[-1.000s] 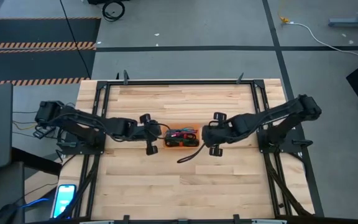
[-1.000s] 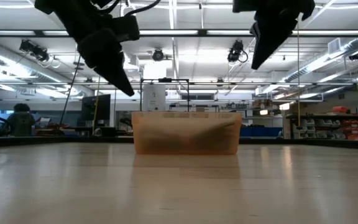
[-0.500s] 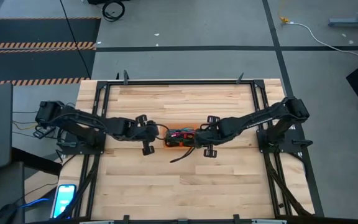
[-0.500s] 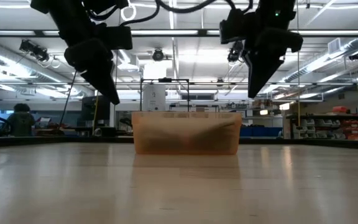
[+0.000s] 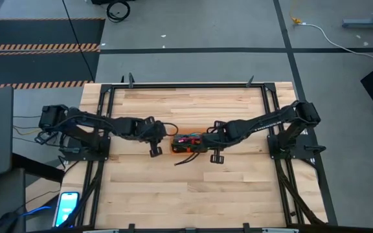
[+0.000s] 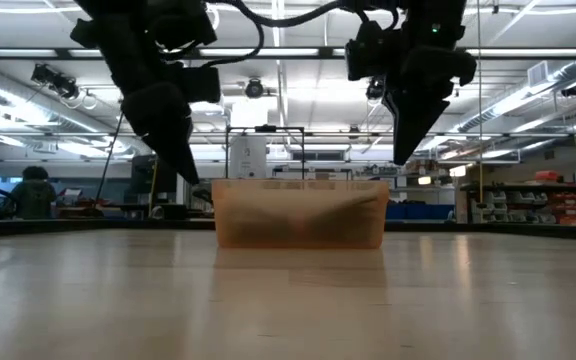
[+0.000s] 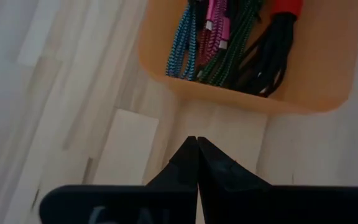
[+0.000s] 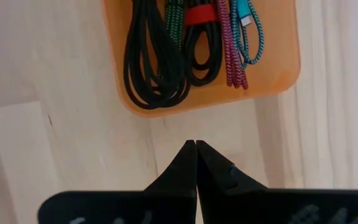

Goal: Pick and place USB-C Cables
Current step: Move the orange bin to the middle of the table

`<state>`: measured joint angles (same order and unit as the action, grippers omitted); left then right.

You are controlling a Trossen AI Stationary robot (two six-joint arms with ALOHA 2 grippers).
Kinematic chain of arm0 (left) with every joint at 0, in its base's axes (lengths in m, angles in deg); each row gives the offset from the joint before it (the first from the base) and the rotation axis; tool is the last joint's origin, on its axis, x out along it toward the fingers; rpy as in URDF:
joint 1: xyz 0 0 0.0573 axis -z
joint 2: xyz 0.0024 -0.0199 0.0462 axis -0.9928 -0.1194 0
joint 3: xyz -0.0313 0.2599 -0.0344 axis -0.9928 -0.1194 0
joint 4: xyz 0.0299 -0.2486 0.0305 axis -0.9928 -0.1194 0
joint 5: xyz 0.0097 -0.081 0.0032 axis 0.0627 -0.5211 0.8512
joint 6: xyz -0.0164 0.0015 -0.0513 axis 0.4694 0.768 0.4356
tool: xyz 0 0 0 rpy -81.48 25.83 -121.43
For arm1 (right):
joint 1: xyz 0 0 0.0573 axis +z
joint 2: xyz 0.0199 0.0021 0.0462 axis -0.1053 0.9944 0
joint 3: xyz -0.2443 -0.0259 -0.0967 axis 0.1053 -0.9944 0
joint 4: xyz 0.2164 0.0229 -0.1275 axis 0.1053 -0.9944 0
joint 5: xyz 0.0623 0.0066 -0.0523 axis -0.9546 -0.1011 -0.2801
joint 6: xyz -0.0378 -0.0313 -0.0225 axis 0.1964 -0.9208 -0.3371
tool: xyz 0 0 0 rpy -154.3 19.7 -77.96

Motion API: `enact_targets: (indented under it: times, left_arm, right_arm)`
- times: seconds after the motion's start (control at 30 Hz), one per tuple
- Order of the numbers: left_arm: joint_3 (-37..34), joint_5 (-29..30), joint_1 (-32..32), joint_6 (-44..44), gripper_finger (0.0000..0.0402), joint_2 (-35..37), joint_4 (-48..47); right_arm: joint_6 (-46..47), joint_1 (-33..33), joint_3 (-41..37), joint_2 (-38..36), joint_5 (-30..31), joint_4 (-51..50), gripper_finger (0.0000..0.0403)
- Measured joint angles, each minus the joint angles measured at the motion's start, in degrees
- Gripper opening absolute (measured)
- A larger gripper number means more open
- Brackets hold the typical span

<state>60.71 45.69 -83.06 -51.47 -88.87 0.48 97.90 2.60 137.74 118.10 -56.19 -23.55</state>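
we had all the cables (image 8: 185,46) bundled in the orange tray (image 8: 278,68) mid-table, flanked by left gripper (image 7: 196,144) and right gripper (image 8: 196,148), both pressed together and empty, poised for a pick.

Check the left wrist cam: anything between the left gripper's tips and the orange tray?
Nothing. In the left wrist view only bare wooden table lies between the shut left gripper and the orange tray holding the cables.

Both arms are matte black and slender, built of jointed segments on black frame mounts, with thin dark cables looping along them, and the left hand (image 7: 196,142) and right hand (image 8: 196,144) each end in two tapering, pointed black fingers.
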Motion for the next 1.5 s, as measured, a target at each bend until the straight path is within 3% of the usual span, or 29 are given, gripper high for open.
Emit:
enact_targets:
  times: [0.17, 0.33, 0.57, 0.8, 1.5]
  left_arm:
    - [0.0, -0.8, -2.2, -2.1, 0.0001, 0.0, -0.4]
    - [0.0, -5.8, -4.8, -4.3, 0.0001, -0.3, -0.7]
    - [0.0, -10.6, -6.2, -7.4, 0.0001, -3.9, -0.3]
    - [0.0, -10.8, -6.0, -7.7, 0.0001, -7.5, 2.6]
    - [0.2, -10.8, -5.6, -7.3, 0.0002, -7.5, 9.0]
  right_arm:
    - [-2.3, -1.9, 0.0, 0.0, -2.0, 0.0, 0.0001]
    - [-4.8, -4.9, 0.0, 0.0, -6.7, -0.1, 0.0002]
    - [-5.9, -7.2, 0.0, 0.0, -8.8, 1.4, 0.0002]
    - [-8.0, -7.4, 0.0, 3.1, -9.5, 1.4, 0.0002]
    - [-10.1, -8.4, 0.0, 7.4, -12.2, 5.8, 0.0002]
